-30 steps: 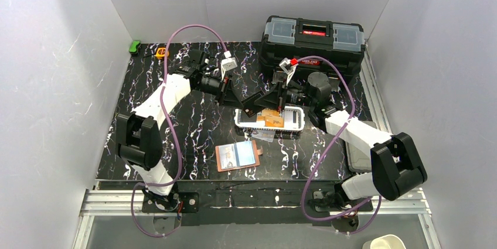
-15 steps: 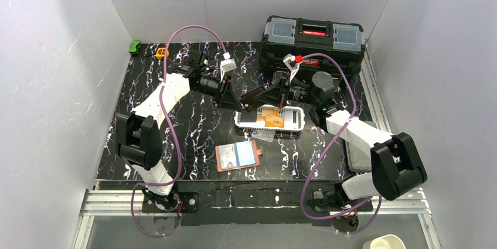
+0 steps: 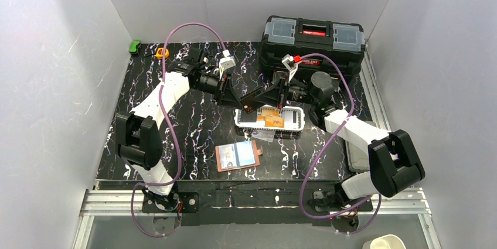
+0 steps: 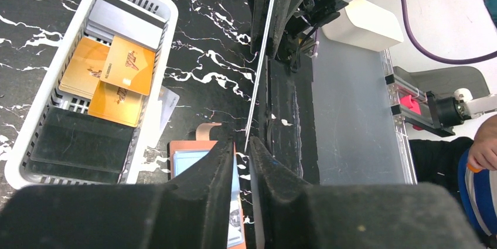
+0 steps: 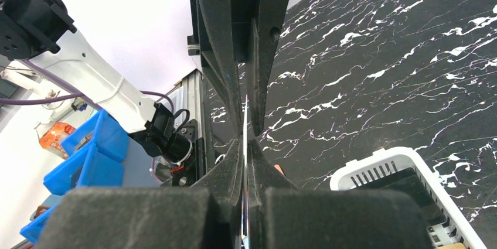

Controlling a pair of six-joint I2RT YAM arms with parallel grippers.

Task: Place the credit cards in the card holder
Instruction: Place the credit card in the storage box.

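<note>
right gripper [image 3: 265,95] pinches a black card [image 3: 253,98] over the basket [image 3: 299,121], likely for a handover. left gripper [image 4: 241,146] has its jaws slightly spread around the card's edge. card holder [image 3: 237,156] lies open at the basket's 7 o'clock.

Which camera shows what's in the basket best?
Left wrist: the basket fills its left side, with orange cards, black cards and a grey card plain inside. Top external shows the whole basket, but small. Right wrist catches only one corner.
</note>
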